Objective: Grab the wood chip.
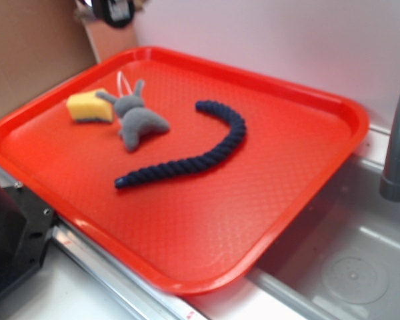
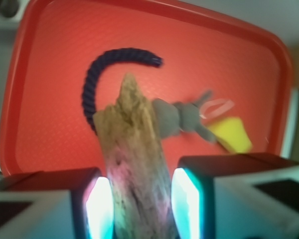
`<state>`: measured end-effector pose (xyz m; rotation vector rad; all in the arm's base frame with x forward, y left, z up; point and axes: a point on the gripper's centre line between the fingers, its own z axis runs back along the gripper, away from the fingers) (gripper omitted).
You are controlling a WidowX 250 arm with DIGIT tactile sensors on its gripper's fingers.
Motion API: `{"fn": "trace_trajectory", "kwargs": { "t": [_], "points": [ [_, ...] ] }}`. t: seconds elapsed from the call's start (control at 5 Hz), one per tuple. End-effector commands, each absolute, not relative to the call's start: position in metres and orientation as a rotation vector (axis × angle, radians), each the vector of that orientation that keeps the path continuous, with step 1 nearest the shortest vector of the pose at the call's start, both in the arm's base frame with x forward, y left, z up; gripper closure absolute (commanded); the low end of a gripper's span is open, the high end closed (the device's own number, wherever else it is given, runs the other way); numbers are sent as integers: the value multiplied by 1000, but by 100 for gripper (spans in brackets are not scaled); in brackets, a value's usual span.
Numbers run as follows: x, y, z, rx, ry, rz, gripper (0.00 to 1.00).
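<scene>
Red plastic fills most of what I see: the tray (image 1: 300, 180) sits on a pale surface (image 1: 73, 300) beside a steel sink (image 1: 347, 267), and it is the biggest thing in both views. Next in size is the dark blue rope (image 1: 200, 150), curved across the middle of the tray. Near it lies a small grey stuffed toy (image 1: 140, 120), touching a yellow sponge (image 1: 90, 107) toward the tray's far left corner. In the exterior view I cannot find the arm at all, nor the wood chip on the tray. My wrist view explains that: the wood chip (image 2: 134, 164) stands right between the two fingers of the gripper (image 2: 141, 206), which look closed against its sides, though I cannot make out the contact cleanly through the blur and the glow on the pads. Its long axis runs straight out away from the gripper, the jagged tip pointing toward the rope's bend, with the tray seen well below and beyond it. I judge the chip is gripped and raised off the tray, so the grab seems essentially made; what matters next is holding it along that axis, since so long and rough a piece could pivot between the fingers if the squeeze is uneven.
</scene>
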<state>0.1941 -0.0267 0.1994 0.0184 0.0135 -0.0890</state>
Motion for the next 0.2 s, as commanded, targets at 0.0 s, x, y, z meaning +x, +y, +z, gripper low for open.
{"fn": "trace_trajectory", "kwargs": {
  "t": [0.0],
  "points": [
    [180, -16, 222, -33, -71, 62, 100]
  ]
}}
